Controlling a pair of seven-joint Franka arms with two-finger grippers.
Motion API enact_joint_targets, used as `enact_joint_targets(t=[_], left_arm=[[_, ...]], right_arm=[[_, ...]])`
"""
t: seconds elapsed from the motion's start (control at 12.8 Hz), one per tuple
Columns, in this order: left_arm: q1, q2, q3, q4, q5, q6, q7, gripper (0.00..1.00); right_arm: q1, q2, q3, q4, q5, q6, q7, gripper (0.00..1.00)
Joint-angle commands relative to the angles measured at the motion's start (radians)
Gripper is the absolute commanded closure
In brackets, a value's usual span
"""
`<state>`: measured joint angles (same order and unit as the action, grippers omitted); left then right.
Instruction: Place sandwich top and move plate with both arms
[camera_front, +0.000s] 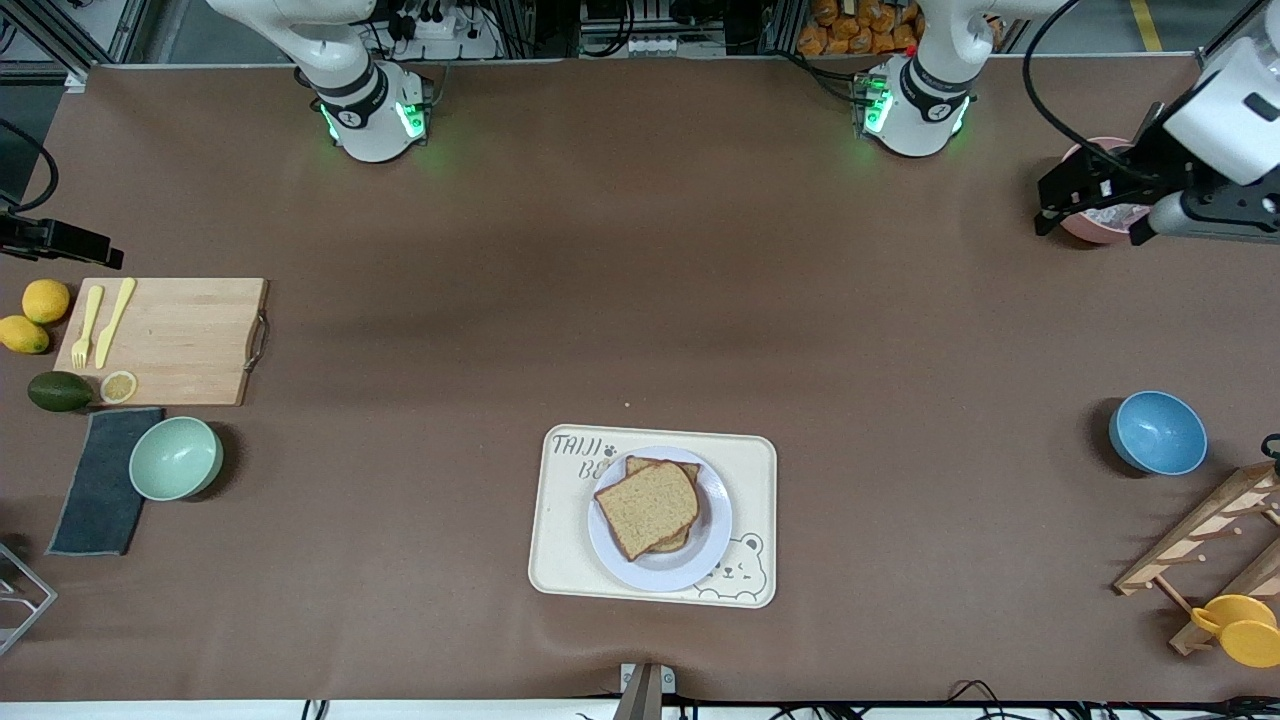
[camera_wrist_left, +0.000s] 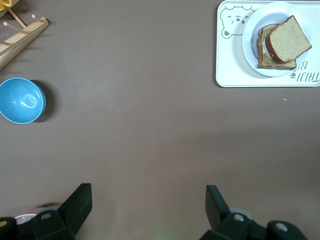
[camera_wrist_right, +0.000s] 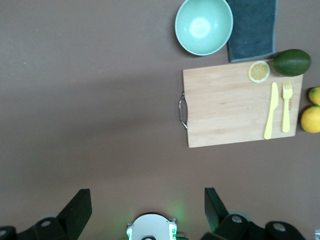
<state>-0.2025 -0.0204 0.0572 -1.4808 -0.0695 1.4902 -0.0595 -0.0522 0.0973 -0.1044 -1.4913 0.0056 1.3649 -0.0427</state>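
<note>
Sandwich top (camera_front: 648, 506) on lower slice, on plate (camera_front: 700, 560), on bear tray (camera_front: 560, 560) near bench front edge. Left hand (camera_wrist_left: 149, 206) spread wide, empty, raised over pink bowl (camera_front: 1095, 222). Right hand (camera_wrist_right: 148, 207) spread wide, empty, over bare bench (camera_wrist_right: 100, 125).

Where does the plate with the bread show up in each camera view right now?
Front view: the plate sits on the cream tray, low in the picture near its middle, with the sandwich top on it.
Left wrist view: the plate is in the upper corner, on the same tray.
Right wrist view: not in it.
Shared landmark: the blue bowl, in the front and left wrist views.
</note>
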Motion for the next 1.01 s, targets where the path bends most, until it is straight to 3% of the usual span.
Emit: enact_joint_targets(t=[0.0,0.93], left_arm=[[-0.011,-0.030,0.006,-0.016,-0.021,-0.004,0.006,0.00],[0.040,-0.019,-0.040,-0.023,0.082,-0.077,-0.006,0.00]], right_arm=[[-0.015,-0.011,0.002,-0.047,0.072,0.054,0.001,0.00],[-0.011,-0.004,0.000,-0.057,0.083,0.037,-0.009,0.00]])
